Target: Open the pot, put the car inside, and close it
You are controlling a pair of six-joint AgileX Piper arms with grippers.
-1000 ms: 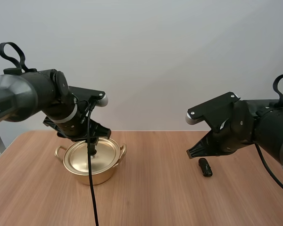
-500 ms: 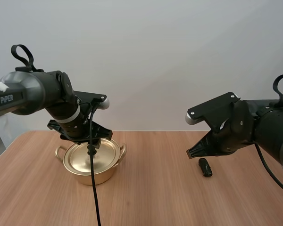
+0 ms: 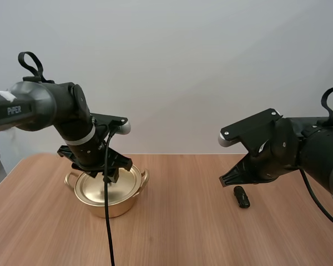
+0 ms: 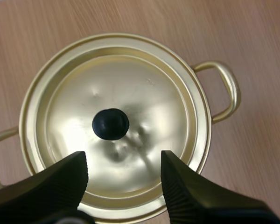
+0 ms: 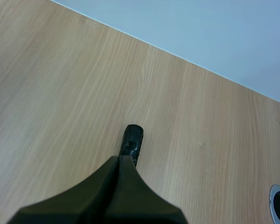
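Your left tool (image 4: 123, 161) hangs over the pot, its two fingers standing apart with ribbed faces turned to each other. They clamp nothing. Your right tool (image 5: 120, 159) has its fingers pressed together into one dark wedge, empty, and the tip points at the car from close by.

You have a wooden surface (image 3: 172, 233) carrying everything. On your left side of it stands the gold pot (image 3: 121, 207), upright, a loop handle on each side. The gold lid (image 4: 144, 93) sits flat on its rim, so the pot is closed. The small black car (image 3: 241, 197) lies on the bare wood at your right, well apart from the pot and just beside the right tool. The lid's round black knob (image 4: 110, 124) sits at its centre, just ahead of the gap between the left fingers.
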